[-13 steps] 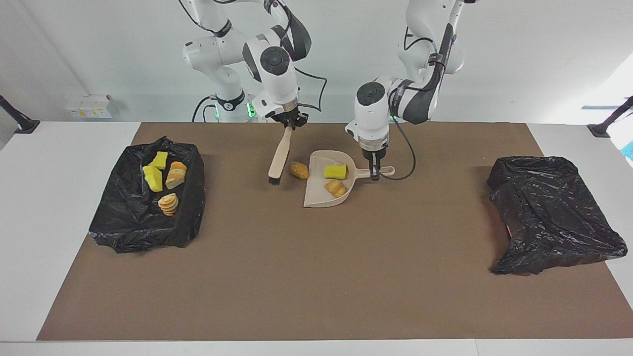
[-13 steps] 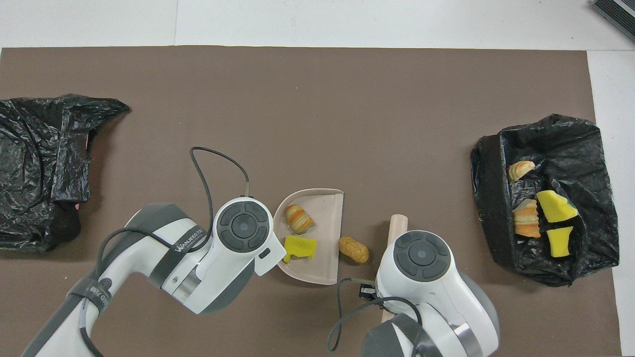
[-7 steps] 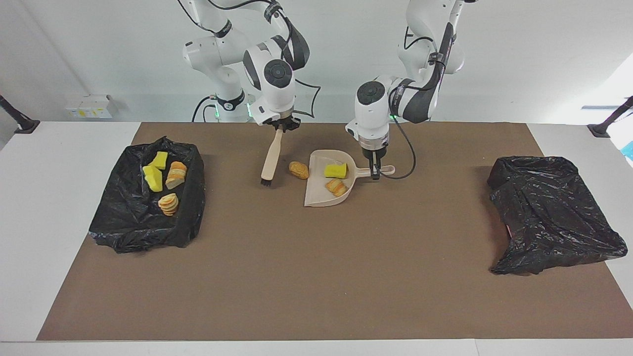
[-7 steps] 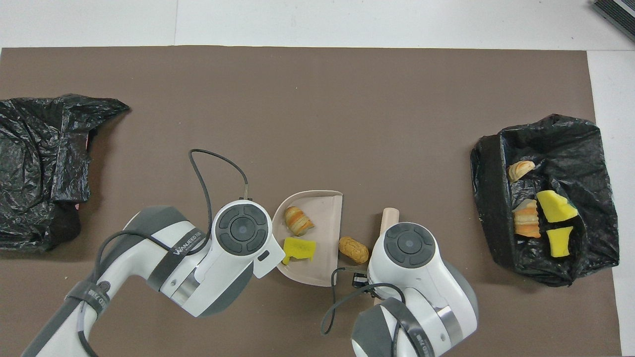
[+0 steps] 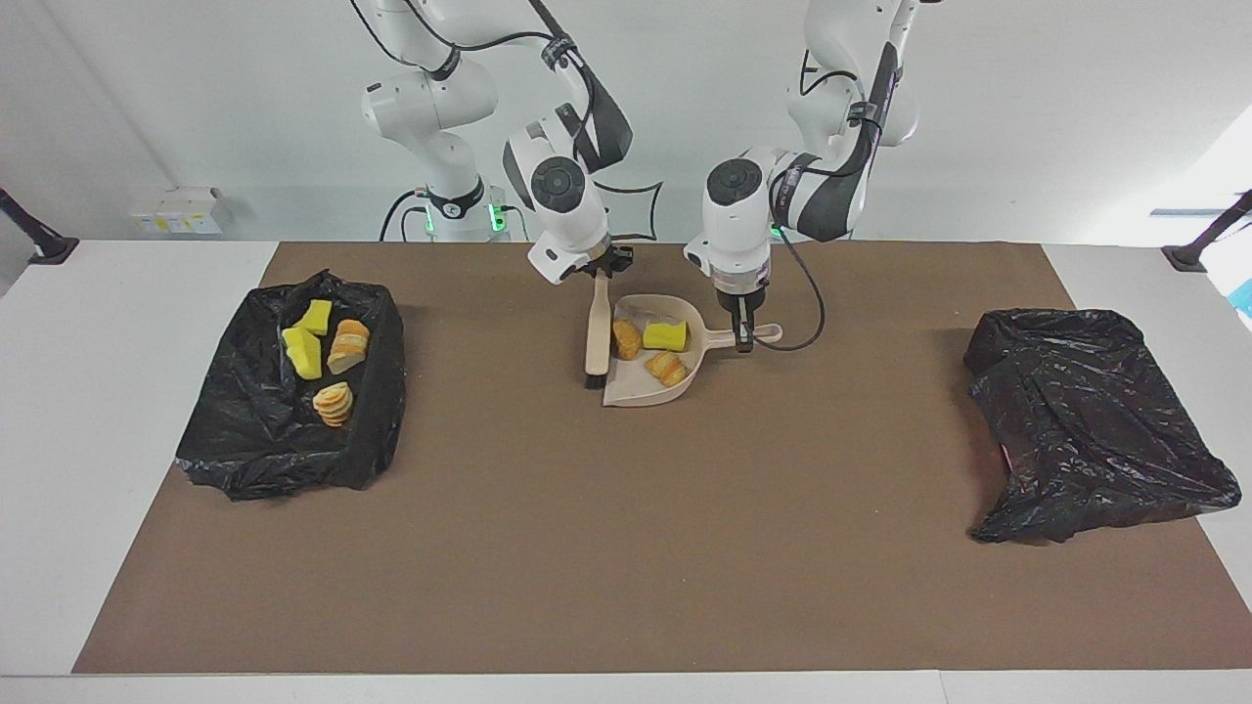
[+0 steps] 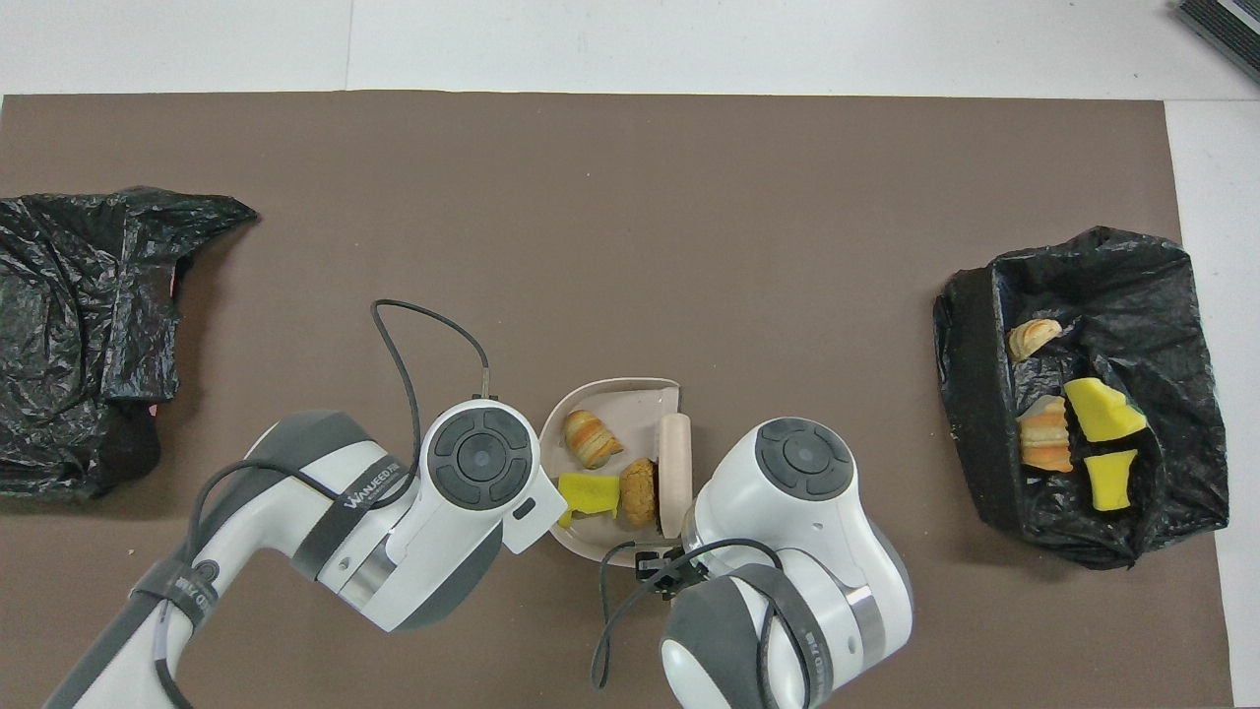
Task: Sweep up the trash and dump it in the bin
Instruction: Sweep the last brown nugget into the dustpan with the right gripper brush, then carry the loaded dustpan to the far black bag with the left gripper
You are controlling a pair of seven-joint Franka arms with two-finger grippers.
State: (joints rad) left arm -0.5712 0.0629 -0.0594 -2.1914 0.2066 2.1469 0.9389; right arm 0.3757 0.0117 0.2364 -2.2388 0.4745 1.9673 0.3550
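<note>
Brush (image 5: 596, 332): clamped by its handle in the right pincer (image 5: 603, 266); a second ago it stood clear of the dustpan toward the right arm's end of the worktop (image 5: 98, 391), now its bristles sit at the pan's open lip.

Dustpan (image 5: 636, 386): flat on the brown mat (image 5: 626, 548), its handle pinched in the left pincer (image 5: 745, 337), which has barely moved.

Trash, three pieces in the pan: a yellow sponge chunk (image 5: 665, 335), a striped bread lump (image 5: 666, 369) and a tan lump (image 5: 627, 338). The tan lump lay on the mat just outside the lip a second ago; it now appears to rest inside, though the brush partly crowds it in the overhead view.

Trash, four pieces: already in the open bin (image 5: 372, 411) at the right arm's end.

Second black bag (image 5: 1095, 420): at the left arm's end, contents hidden.

Status: sweeping looks finished; dumping the pan remains.
</note>
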